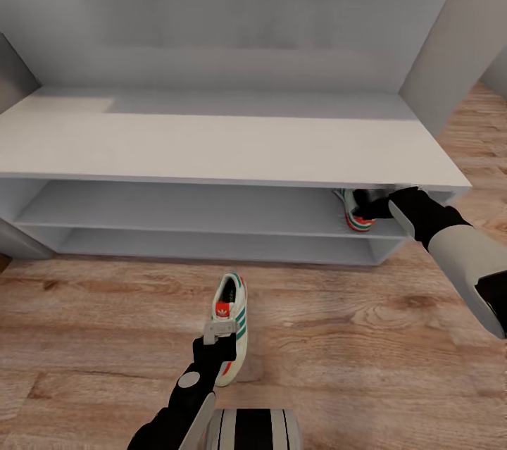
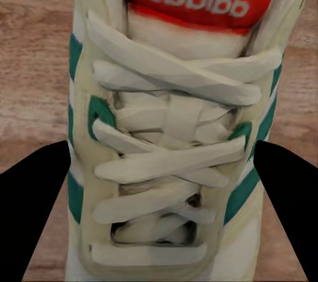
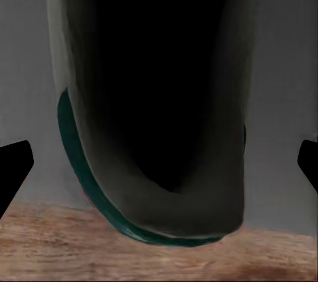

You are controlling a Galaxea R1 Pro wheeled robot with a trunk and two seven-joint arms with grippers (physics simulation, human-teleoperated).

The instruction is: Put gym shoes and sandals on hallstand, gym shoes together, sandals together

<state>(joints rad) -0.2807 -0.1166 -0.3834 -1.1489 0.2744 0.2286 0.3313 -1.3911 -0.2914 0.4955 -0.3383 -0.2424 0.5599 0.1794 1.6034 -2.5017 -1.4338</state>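
Scene: we look down at a wide low grey-white hallstand [image 1: 211, 147] with a flat top and two open shelf levels, standing on light brown wood-grain plank flooring [image 1: 84, 337].
Shoe on the floor: we see one white lace-up gym shoe with green side stripes and a red-orange tongue patch [image 1: 231, 327] lying on the planks in front of the rack, toe pointing away from it toward us.
Left tool: our left tool [image 1: 220, 339] hangs right over this shoe; in the left wrist view the laces and the red tongue label [image 2: 175, 130] sit between the two black fingers [image 2: 33, 216], which stand wide on either side of the shoe. We cannot tell whether they touch its sides.
Shoe on the rack: the second gym shoe [image 1: 354, 214] sits on the upper open shelf at the rack's right end, under the top board, red heel facing out.
Right tool: our right tool [image 1: 373, 207] reaches in under the top board, against this shoe. In the right wrist view the shoe's dark opening and green-edged rim [image 3: 159, 130] loom very close, and the black fingertips [image 3: 13, 163] show spread far apart at both edges, not closed on the shoe.
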